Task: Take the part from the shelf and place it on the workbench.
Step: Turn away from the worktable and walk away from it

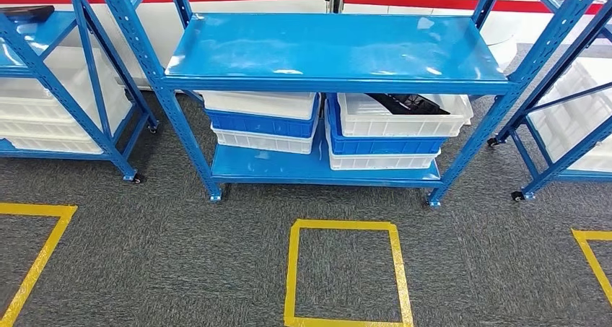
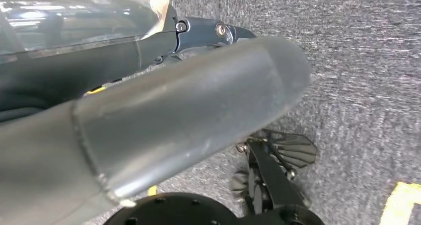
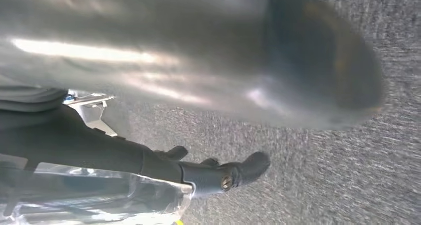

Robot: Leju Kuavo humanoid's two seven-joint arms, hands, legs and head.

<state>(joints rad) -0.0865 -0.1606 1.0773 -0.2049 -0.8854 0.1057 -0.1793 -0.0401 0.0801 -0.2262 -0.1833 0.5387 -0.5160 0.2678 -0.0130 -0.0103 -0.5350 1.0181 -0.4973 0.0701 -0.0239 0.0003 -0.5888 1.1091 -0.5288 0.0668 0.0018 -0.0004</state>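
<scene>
A side rack [image 1: 65,103] on the left holds white bins. The blue shelf [image 1: 335,49] stands centre, its top bare. On its lower level sit two bin stacks [image 1: 263,121]; the part [image 1: 411,103] (black, flat) lies in the right stack's top white bin [image 1: 404,118]. A yellow square [image 1: 346,273] marks the near carpet. Left robot hand [image 2: 164,111] and right robot hand [image 3: 198,56] hang over carpet; both are open.

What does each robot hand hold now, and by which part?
Nothing, it seems: left robot hand and right robot hand hang empty; the black part lies in a white bin.
</scene>
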